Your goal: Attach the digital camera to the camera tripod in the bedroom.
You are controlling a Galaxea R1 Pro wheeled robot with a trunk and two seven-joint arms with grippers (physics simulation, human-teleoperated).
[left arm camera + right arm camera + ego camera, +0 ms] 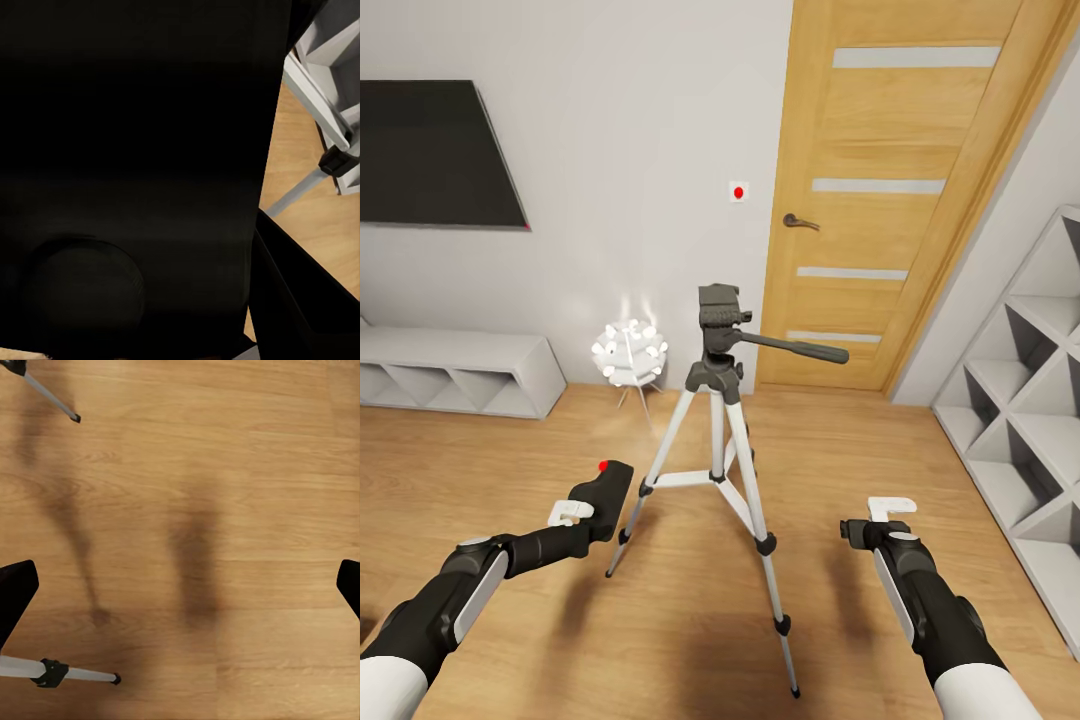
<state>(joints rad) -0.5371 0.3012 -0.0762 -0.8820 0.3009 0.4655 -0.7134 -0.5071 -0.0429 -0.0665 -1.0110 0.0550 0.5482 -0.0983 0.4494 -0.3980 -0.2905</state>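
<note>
So the tripod [717,440] is standing dead centre on the wood floor [490,470], legs spread, grey head on top with the pan handle [790,347] sticking out toward 3 o'clock, in front of the oak door [880,190]. The left gripper [592,510] is down at about 8 o'clock from the tripod's middle and it's pinching the camera [603,497], black body tilted up toward 1 o'clock with the red dot [603,465] on its upper end; the camera sits just beside the tripod's left leg, can't tell if it's actually touching. In the left wrist view the camera [135,150] is basically a big black slab right up against the lens, round lens barrel [86,289] near one corner, with a bit of tripod leg [319,105] and floor past its edge. The right gripper [865,525] hangs at roughly 4 o'clock from the tripod, well clear of the legs, holding nothing. In the right wrist view its fingers [15,596] are spread wide at opposite edges with bare floor [225,472] between them, and two tripod feet [75,418] poke in. Background: black TV [435,155] on the wall at 10 o'clock, low white shelf [455,372] under it, a small spiky white lamp [628,352] just behind the tripod, and white cube shelves [1020,400] along the wall at 3 o'clock.
</note>
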